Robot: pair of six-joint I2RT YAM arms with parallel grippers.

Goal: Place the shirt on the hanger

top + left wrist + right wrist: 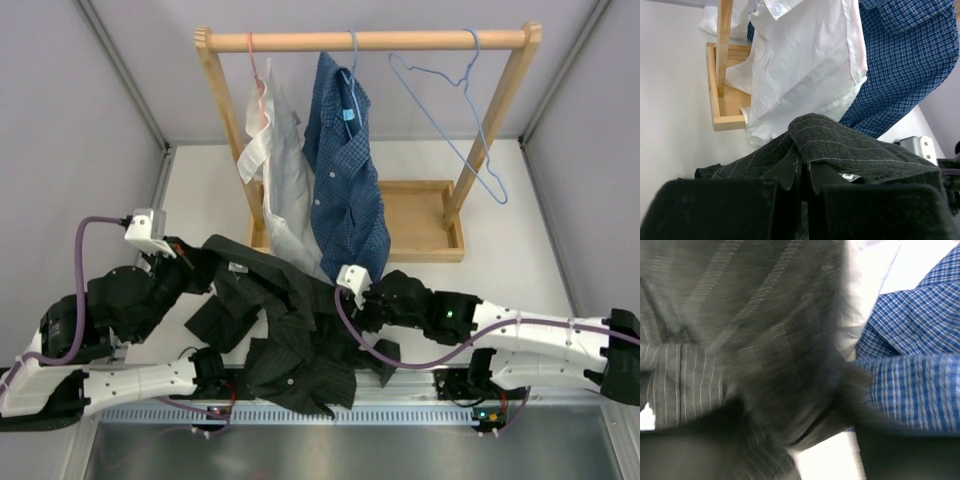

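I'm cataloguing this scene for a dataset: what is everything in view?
table: one, white, under everything
wooden rack: one, light wood, far side of the table
black striped shirt: one, black, heaped at the table's near side
light-blue wire hanger: one, light blue, empty, rack's right end
white shirt: one, white, on pink hanger, rack's left
blue checked shirt: one, blue, on blue hanger, mid-rack
left gripper: one, black, shut on the black shirt's fabric
right gripper: one, black, at the shirt's right side; blurred, opening unclear
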